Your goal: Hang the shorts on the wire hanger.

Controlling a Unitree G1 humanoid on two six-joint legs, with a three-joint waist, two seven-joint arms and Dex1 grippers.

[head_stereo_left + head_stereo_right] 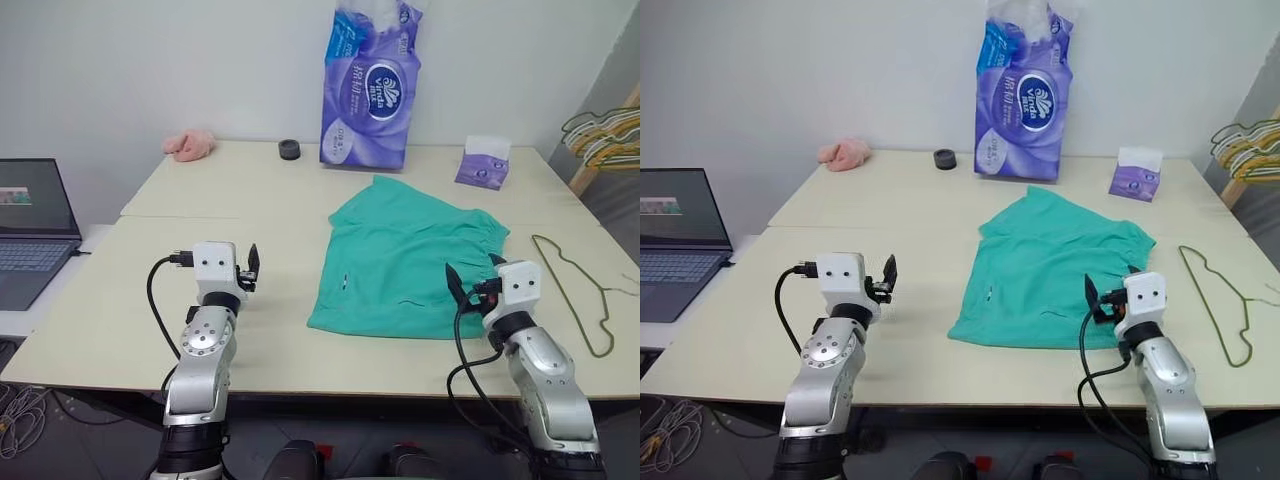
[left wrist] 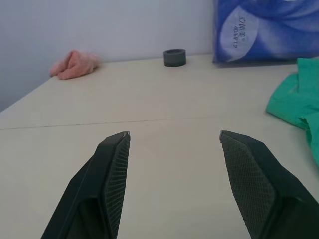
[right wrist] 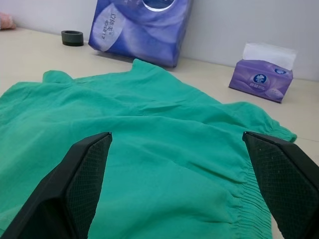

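The teal-green shorts (image 1: 410, 255) lie flat on the right half of the table (image 1: 220, 200), with the gathered waistband (image 3: 251, 196) toward the right. The thin olive wire hanger (image 1: 577, 287) lies flat on the table just right of the shorts, apart from them. My right gripper (image 1: 473, 270) hovers level at the shorts' near right corner, open, with the cloth stretching ahead between its fingers (image 3: 84, 174). My left gripper (image 1: 251, 266) stands open over bare table to the left of the shorts, nothing between its fingers (image 2: 112, 169).
A purple tissue-roll pack (image 1: 370, 85), a small tissue box (image 1: 483, 163), a black tape roll (image 1: 290, 149) and a pink cloth lump (image 1: 190, 145) sit along the back edge. A laptop (image 1: 30, 225) stands at far left. Bunched yellow and pale-green hangers (image 1: 605, 135) hang at far right.
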